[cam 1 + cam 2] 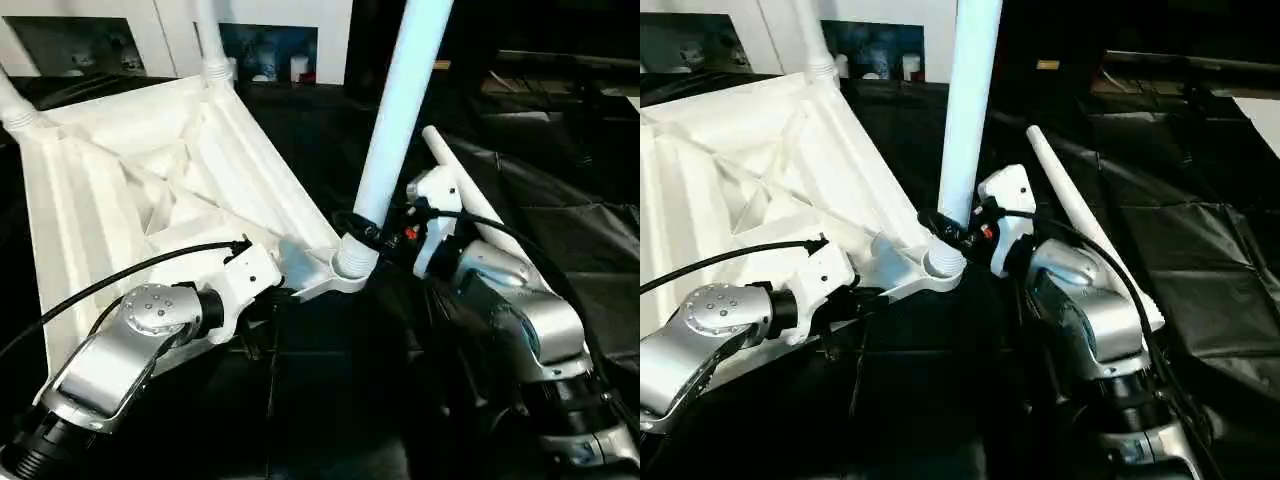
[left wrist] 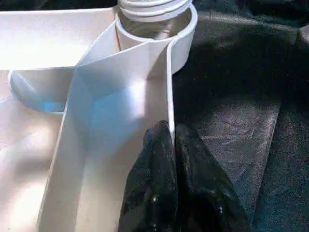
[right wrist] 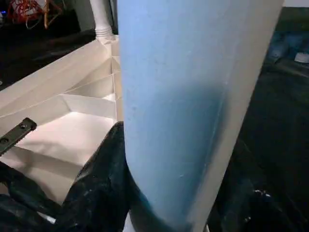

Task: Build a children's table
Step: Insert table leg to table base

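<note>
Left fingers pinch the tabletop rim; right fingers clasp the upright leg beside its socket.

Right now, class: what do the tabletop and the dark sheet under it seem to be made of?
Tabletop: apparently moulded white plastic, smooth with a slight sheen, going by its thin ribs and rounded corner socket. Dark sheet: black, glossy, creased and folded, likely plastic film or coated fabric; the look leaves that open.
</note>
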### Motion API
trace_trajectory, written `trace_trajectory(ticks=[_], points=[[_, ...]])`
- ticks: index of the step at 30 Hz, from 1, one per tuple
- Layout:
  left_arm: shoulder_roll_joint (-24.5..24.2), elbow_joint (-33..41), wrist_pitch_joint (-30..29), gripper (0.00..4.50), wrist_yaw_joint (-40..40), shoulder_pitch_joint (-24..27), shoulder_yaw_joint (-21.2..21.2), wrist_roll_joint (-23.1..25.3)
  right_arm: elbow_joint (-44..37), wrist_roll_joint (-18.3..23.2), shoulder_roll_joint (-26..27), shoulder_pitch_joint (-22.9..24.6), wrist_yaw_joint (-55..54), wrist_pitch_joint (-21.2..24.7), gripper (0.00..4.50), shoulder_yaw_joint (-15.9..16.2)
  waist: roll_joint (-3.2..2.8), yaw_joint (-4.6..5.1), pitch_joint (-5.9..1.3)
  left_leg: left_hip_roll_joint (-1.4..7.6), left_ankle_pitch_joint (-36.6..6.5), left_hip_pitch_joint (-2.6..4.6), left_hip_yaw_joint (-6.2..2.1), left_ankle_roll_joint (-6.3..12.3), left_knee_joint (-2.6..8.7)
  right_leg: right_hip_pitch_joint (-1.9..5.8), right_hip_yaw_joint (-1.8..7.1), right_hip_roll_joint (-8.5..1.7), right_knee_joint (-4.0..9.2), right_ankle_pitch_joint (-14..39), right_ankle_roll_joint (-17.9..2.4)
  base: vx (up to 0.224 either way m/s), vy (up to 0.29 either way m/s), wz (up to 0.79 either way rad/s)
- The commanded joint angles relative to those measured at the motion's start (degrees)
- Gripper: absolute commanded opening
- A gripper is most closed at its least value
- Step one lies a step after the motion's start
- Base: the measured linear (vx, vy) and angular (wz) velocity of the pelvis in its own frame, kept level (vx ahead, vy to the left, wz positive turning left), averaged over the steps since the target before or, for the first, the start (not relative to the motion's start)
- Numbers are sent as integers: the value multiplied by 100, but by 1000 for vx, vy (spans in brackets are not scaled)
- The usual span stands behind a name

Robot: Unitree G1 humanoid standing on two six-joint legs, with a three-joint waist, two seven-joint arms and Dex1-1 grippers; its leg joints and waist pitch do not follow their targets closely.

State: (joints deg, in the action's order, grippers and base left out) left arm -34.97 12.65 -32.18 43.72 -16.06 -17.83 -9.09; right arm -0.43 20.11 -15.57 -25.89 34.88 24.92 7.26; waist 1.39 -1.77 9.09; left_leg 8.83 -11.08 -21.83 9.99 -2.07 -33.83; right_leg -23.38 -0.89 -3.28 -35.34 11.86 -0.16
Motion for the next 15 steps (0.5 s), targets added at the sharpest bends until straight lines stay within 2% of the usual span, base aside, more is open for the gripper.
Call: trace_trajectory(ticks=[1,2,3,7,8,10,11,13,15], points=[[-94,-220,-51,0,37,31,-78,191,197,-62,-45,45,65,226,182,118,-9,8,-367,375,-347,116,-106,247,426,257,265,-443,331,298,-1546,0,0,0],[-85,-276,23,0,53,-5,-103,230,280,-73,-107,13,182,369,182,225,37,16,-397,373,-337,119,-99,258,418,273,262,-444,330,298,-1551,0,0,0],[-84,-287,44,0,57,-17,-113,243,303,-74,-129,10,215,426,182,259,11,0,-379,370,-351,116,-106,264,424,265,262,-449,340,381,-1536,0,0,0],[-83,-370,115,0,83,-74,-122,257,456,-36,-149,-67,340,511,182,298,25,-5,-390,386,-588,146,-98,148,436,234,269,-457,373,709,-1485,0,0,0],[-85,-383,137,0,86,-74,-122,265,450,1,-151,-87,370,554,182,279,51,-4,-399,387,-596,145,-93,136,434,238,269,-456,375,727,-1476,0,0,0],[-113,-409,205,0,119,-80,-134,293,430,-18,-269,-174,543,672,182,371,48,-7,-417,384,-500,135,-102,138,432,252,262,-448,352,620,-1462,0,0,0],[-120,-404,222,0,125,-79,-144,303,434,-45,-308,-189,593,679,182,410,71,-2,-435,382,-459,130,-100,151,425,267,260,-446,342,558,-1464,0,0,0],[-126,-382,231,0,130,-76,-153,310,519,-108,-306,-246,608,602,182,419,58,-11,-437,382,-389,122,-91,186,416,257,266,-458,339,433,-1481,0,0,0],[-126,-363,260,0,152,-82,-168,321,687,-178,-271,-326,600,527,182,404,78,-10,-454,383,-389,124,-94,181,415,263,259,-452,331,420,-1502,0,0,0]])
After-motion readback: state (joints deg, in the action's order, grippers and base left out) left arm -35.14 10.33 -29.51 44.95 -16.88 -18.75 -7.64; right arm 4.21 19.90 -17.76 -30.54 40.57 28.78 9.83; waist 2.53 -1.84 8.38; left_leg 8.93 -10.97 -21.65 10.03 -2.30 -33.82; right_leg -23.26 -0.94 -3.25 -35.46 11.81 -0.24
